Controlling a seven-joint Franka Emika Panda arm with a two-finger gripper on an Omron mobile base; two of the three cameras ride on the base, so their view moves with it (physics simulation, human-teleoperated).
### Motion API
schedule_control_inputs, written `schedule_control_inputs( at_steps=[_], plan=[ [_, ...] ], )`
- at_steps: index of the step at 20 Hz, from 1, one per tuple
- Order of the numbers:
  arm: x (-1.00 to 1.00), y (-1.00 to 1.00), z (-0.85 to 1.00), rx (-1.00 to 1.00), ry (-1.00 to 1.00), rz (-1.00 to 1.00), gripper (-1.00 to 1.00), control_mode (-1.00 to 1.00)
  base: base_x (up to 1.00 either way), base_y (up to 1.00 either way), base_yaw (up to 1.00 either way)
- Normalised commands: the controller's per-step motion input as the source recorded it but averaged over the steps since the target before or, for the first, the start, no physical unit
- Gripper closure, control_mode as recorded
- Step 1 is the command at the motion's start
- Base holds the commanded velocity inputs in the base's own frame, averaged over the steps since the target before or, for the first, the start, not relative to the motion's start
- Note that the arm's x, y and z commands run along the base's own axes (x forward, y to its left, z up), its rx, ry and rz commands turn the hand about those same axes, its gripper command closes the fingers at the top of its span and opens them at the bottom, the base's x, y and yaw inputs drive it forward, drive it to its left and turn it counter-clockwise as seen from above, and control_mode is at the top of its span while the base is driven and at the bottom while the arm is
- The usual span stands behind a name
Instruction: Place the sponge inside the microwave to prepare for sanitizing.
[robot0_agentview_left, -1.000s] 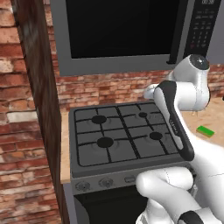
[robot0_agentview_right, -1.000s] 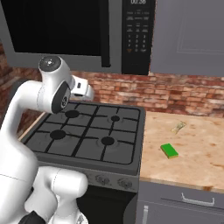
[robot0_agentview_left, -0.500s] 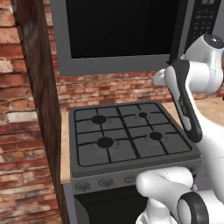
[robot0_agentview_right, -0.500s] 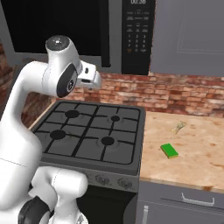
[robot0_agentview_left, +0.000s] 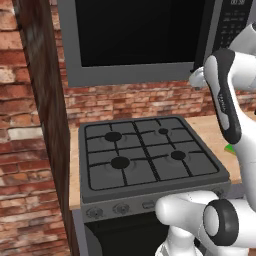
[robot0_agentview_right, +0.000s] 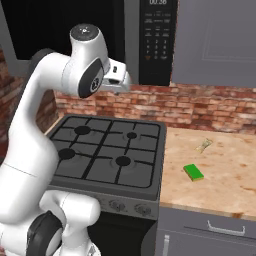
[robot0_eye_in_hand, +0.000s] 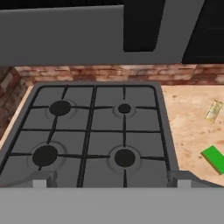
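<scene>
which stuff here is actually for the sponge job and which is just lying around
For the job:
flat green rectangular sponge on the counter
large grey-framed microwave, dark glass door shut

Lying about:
black four-burner gas stove
tiny pale clear object near the brick wall

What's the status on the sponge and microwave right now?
Gripper raised above black gas stove, holding nothing. Green flat sponge on counter. Grey-framed microwave door shut.

microwave (robot0_agentview_right: 150, 40) display digits (too blurred to read), keypad markings illegible
</scene>
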Motion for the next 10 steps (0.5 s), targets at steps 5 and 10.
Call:
schedule_control_inputs(
  at_steps=[5,10],
  plan=[
    [0.16,-0.21,0.22,0.0,0.0,0.0,-1.0,-1.0,0.0,0.0,0.0],
    [0.21,-0.16,0.24,0.0,0.0,0.0,-1.0,-1.0,0.0,0.0,0.0]
  ],
)
